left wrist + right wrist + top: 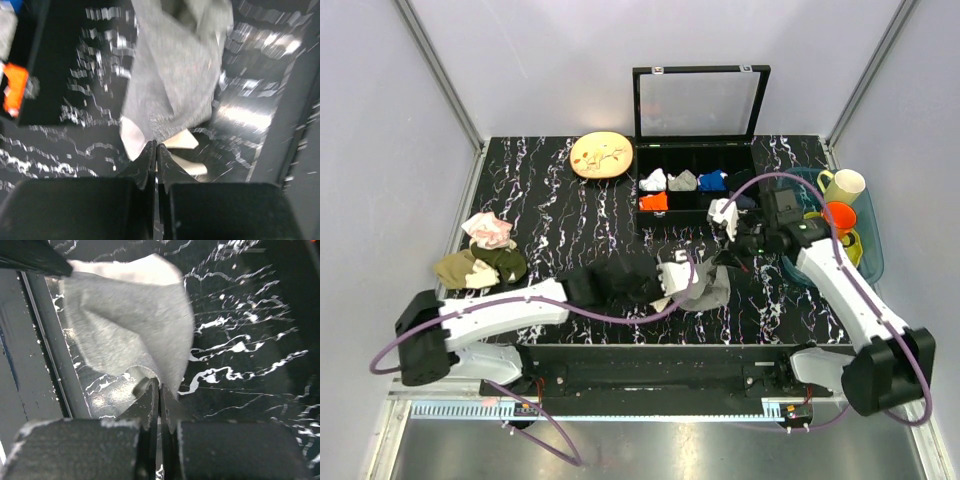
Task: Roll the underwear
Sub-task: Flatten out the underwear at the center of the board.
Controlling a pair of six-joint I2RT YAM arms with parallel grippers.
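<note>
Status: underwear (708, 291) loose and unrolled, at the near edge, right of centre. The left gripper (155, 149) and right gripper (159, 384) are close together, each pinching its hem. Judged: rolling all still to do.

Pale grey walls (520, 60) enclose a black white-veined marble table (550, 200).
</note>
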